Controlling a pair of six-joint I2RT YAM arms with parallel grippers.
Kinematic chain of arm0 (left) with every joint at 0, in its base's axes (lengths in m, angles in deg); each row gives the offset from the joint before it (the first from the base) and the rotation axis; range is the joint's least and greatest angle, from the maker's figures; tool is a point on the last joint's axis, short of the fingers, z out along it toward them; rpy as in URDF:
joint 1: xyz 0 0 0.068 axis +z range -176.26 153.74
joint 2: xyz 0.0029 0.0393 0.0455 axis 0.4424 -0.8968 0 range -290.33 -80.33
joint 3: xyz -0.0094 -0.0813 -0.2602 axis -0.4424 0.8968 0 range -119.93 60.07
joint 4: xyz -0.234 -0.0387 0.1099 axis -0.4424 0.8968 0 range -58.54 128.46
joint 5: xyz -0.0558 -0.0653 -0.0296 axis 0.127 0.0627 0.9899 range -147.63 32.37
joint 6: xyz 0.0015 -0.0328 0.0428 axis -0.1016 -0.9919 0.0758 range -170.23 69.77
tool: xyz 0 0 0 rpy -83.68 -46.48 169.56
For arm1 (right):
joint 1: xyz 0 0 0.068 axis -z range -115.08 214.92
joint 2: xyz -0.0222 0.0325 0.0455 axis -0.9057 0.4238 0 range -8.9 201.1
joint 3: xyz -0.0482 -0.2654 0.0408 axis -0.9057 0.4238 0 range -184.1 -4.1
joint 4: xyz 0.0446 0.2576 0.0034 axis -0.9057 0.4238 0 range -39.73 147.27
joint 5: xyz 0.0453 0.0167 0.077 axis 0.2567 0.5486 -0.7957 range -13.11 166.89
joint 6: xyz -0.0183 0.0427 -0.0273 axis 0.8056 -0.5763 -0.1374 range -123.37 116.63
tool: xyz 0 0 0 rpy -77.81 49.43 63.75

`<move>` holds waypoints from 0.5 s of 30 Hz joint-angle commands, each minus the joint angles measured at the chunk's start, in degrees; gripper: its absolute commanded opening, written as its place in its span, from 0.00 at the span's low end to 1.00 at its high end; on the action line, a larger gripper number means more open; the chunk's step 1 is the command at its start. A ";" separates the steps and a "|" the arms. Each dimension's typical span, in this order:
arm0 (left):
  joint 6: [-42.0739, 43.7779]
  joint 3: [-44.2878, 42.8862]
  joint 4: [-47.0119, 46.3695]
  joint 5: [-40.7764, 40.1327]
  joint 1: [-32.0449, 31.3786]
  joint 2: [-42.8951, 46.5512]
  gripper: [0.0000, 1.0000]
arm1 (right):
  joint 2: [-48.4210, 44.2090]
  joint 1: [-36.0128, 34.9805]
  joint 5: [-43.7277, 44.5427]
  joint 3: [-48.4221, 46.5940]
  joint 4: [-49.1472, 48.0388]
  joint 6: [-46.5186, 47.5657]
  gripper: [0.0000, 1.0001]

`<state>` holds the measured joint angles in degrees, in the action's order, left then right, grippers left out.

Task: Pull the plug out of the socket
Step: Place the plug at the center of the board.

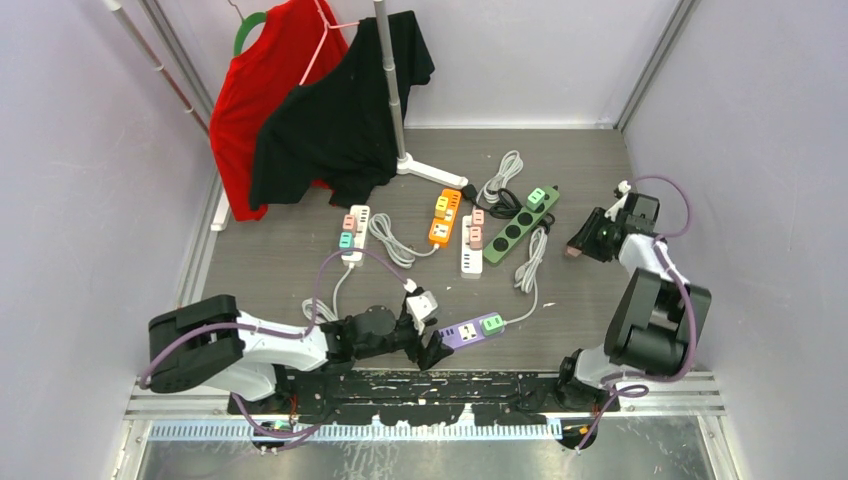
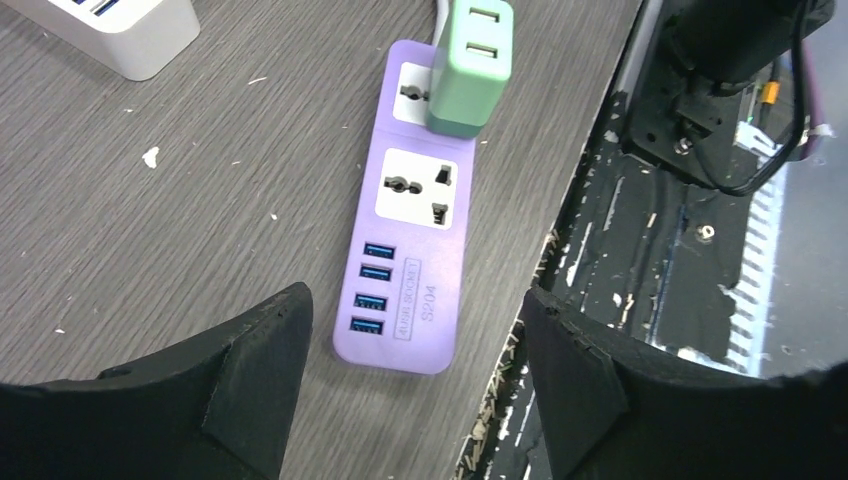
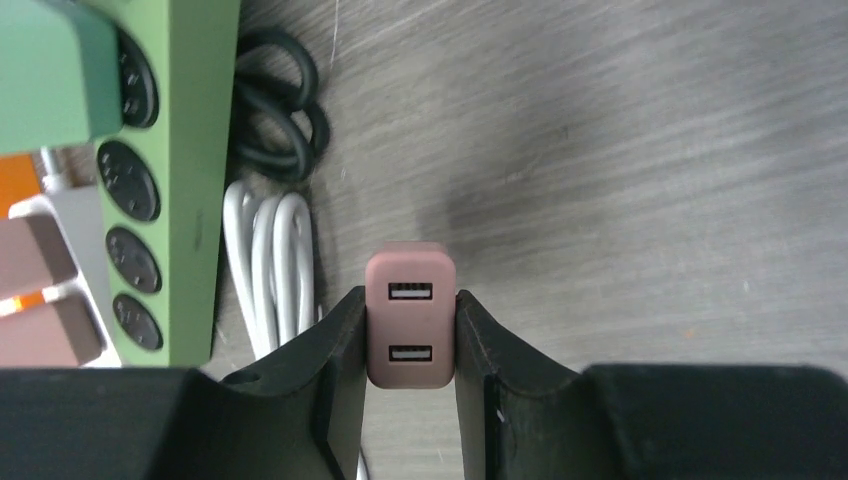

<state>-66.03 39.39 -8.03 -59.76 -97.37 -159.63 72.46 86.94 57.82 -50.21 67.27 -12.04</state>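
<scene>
A purple socket strip [image 1: 468,331] [image 2: 415,230] lies near the table's front edge, with a green plug [image 1: 492,323] [image 2: 470,65] seated in its far outlet. My left gripper [image 1: 432,335] [image 2: 415,300] stands open at the strip's USB end. Its fingers [image 2: 255,370] sit either side of that end with gaps, touching nothing. At the right, my right gripper [image 1: 580,248] [image 3: 410,335] is shut on a pink plug [image 3: 410,315] with two USB ports, held clear of any strip above bare table.
A green strip [image 1: 520,225] [image 3: 165,180], a white strip [image 1: 471,245], an orange strip [image 1: 446,217] and another white strip [image 1: 353,232] lie mid-table with coiled cords [image 3: 275,270]. A rack pole [image 1: 392,80] holds red and black shirts at the back. The table's front edge [image 2: 545,260] runs right beside the purple strip.
</scene>
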 commanded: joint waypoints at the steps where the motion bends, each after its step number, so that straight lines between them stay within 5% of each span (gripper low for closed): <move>1: -3.40 -0.32 0.24 1.35 0.27 3.65 0.77 | 5.56 -0.04 -0.30 -5.81 -7.67 -3.85 0.14; 6: -6.35 2.19 -3.18 1.61 0.23 5.94 0.82 | 9.73 0.46 -2.75 -6.60 -10.18 -4.59 0.30; 12: -7.85 3.03 -6.98 1.23 0.36 5.91 0.87 | 13.79 2.22 -6.34 -9.12 -9.37 -5.22 0.64; 15: -7.48 1.97 -5.21 1.92 0.36 5.88 0.91 | 12.65 3.53 -7.77 -9.40 -7.47 -3.41 0.70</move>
<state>-72.74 42.66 -10.15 -58.85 -97.35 -154.87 86.74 88.82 53.51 -56.98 60.25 -16.61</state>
